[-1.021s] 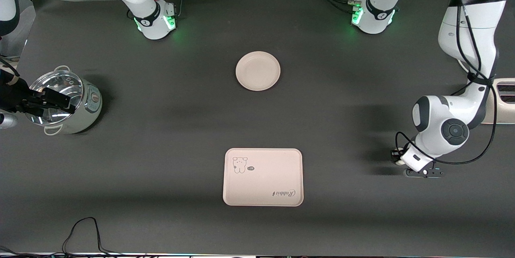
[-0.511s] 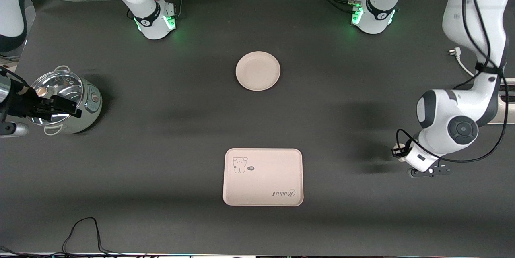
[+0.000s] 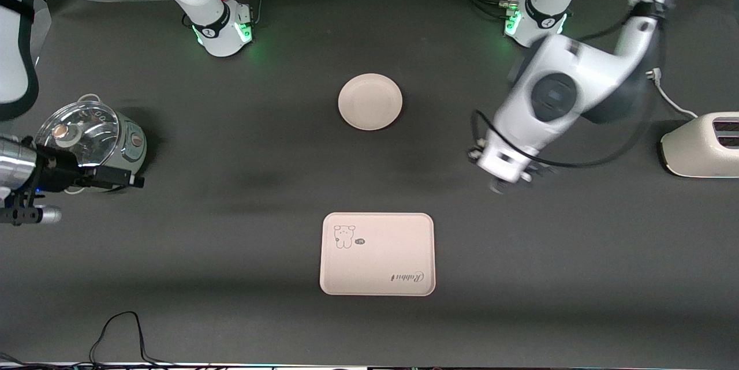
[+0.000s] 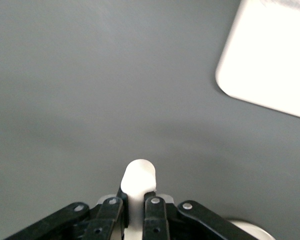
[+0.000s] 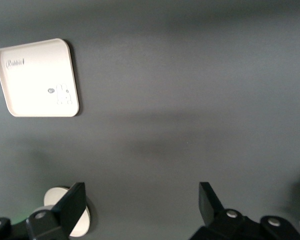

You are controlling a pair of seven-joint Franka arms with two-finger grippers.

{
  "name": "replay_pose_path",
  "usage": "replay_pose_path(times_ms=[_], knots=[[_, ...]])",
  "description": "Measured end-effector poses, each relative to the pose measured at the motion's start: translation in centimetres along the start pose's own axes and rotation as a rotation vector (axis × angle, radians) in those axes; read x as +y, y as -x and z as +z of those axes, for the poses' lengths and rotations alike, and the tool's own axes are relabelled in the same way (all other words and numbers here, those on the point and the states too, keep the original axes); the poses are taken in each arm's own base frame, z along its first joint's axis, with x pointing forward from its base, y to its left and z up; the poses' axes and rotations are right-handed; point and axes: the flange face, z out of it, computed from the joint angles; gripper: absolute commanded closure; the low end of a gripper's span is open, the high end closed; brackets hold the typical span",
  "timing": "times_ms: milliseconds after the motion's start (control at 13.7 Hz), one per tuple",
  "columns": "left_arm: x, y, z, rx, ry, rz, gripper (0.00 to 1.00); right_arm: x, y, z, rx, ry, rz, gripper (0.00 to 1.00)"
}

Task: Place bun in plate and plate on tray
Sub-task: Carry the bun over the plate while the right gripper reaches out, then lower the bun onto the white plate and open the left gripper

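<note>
My left gripper [image 3: 508, 181] is shut on the bun [image 4: 139, 176], a small off-white lump between its fingers. It hangs over bare table between the plate [image 3: 370, 101] and the toaster. The hand hides the bun in the front view. The round cream plate is empty and lies mid-table, toward the robots' bases. The cream-pink tray [image 3: 377, 253] with the bear drawing is empty and lies nearer to the front camera. It also shows in the left wrist view [image 4: 270, 65] and the right wrist view [image 5: 37, 77]. My right gripper [image 3: 130, 180] is open and empty beside the pot.
A white electric pot [image 3: 92, 148] with a glass lid stands at the right arm's end of the table. A cream toaster [image 3: 701, 145] stands at the left arm's end. A black cable [image 3: 121, 329] lies near the front edge.
My left arm has swung with the bun from the left arm's end of the table toward the middle, uncovering the toaster. My right gripper has come down a little and still hovers by the pot.
</note>
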Motion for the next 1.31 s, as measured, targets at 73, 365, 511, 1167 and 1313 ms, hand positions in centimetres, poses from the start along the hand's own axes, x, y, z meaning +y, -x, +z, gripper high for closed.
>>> replay_pose_path(times_ms=[73,365,511,1167,1313], knots=[[2.9,3.4,0.6,-0.012,-0.001,-0.017,0.86,0.6,-0.8,1.2,0.007,-0.008,0.013,0.0],[13.0,17.5,6.9,-0.046,-0.011,-0.029,0.74,0.1,-2.8,6.3,0.031,-0.007,0.022,0.0],[15.8,22.4,11.3,-0.071,-0.021,-0.008,0.74,-1.2,-2.9,10.4,0.052,0.008,0.015,0.0],[17.7,25.3,26.0,-0.016,-0.074,-0.04,0.06,-7.3,-1.5,15.7,0.038,0.003,-0.001,0.0],[17.8,25.3,25.8,-0.014,-0.071,-0.042,0.0,-7.3,-1.4,15.7,0.036,-0.003,0.003,0.0]])
